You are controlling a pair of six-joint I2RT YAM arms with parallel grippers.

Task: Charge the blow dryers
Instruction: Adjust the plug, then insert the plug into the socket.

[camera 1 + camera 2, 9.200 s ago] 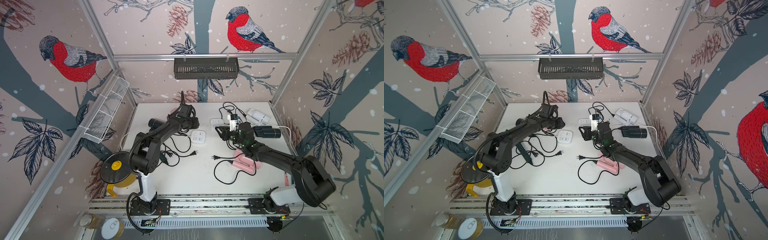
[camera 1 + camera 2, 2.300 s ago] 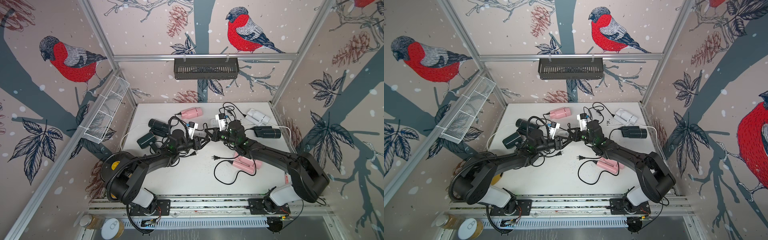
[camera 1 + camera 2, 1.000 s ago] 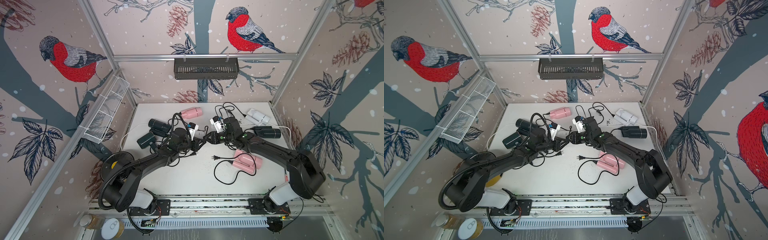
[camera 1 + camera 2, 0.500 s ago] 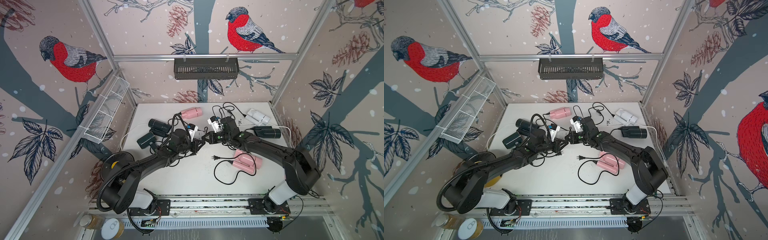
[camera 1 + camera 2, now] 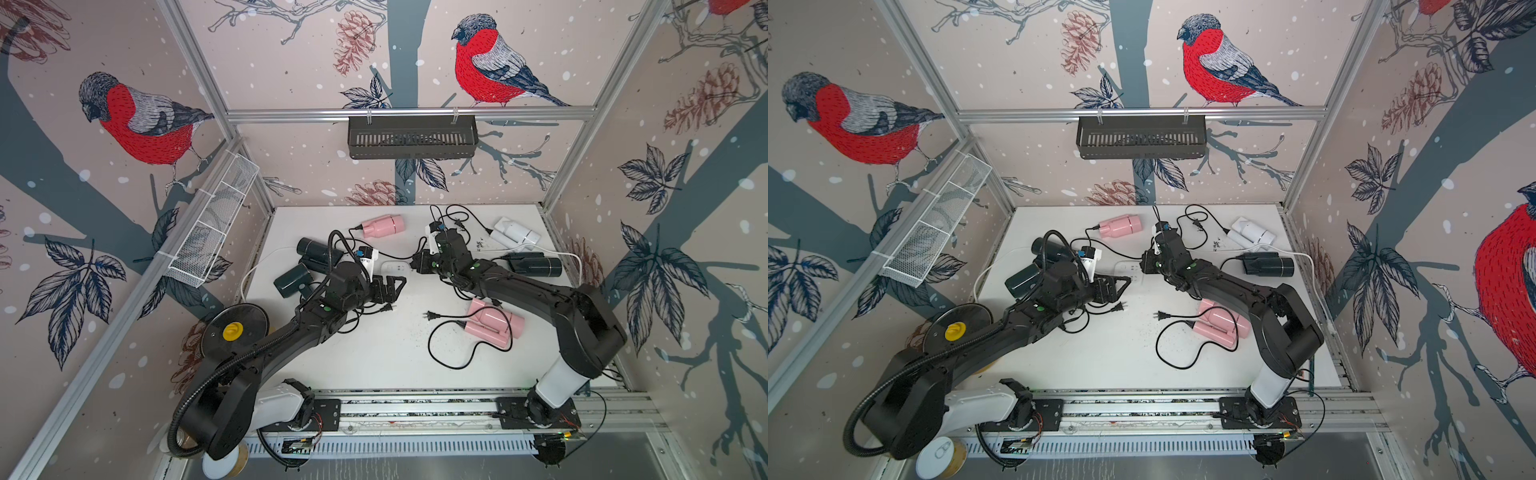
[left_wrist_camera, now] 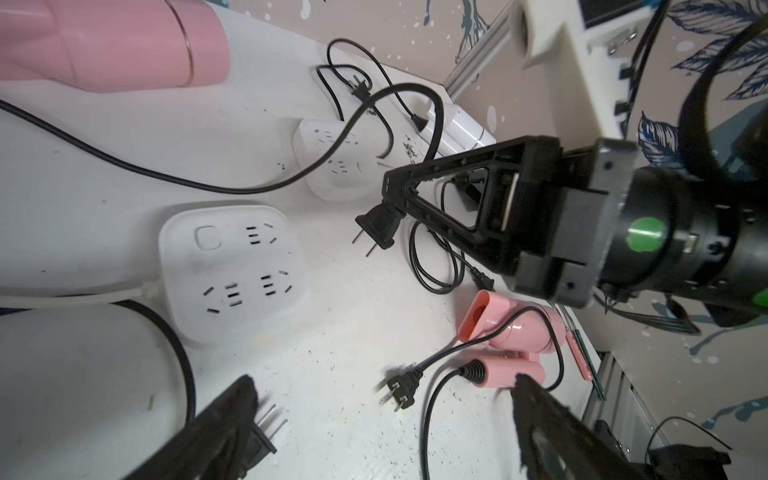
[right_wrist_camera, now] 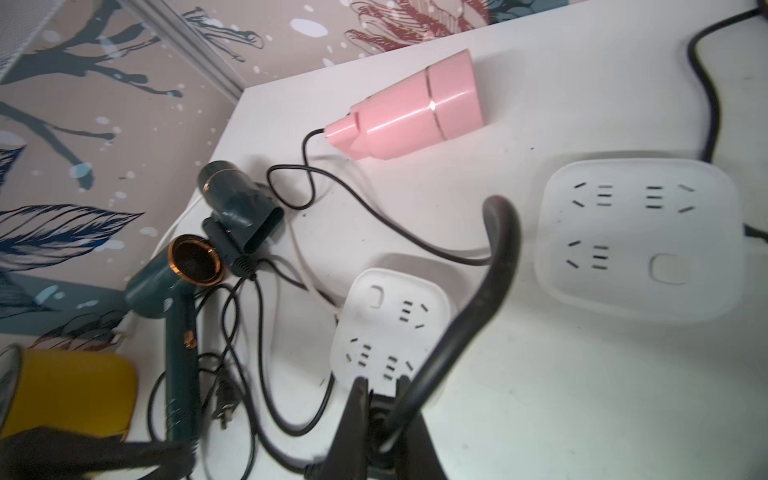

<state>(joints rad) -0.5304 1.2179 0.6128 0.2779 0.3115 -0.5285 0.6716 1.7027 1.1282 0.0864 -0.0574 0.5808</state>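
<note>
Bright, even light fell from overhead, and in both top views the white table [image 5: 386, 357] carried only soft, pale shadows. Those views were sharp, though the wide lens splayed the frame posts [image 5: 198, 62] outward toward the picture corners. In the left wrist view the plug [image 6: 376, 228] was crisp, while the left gripper [image 6: 382, 380] showed fingers [image 6: 224, 419] smeared and out of focus. A sheen ran along the pink dryer [image 6: 124, 41] by the table's far edge. In the right wrist view the near cord [image 7: 494, 266] was a thick blur, and the power strip [image 7: 636, 237] looked washed out against the table.
</note>
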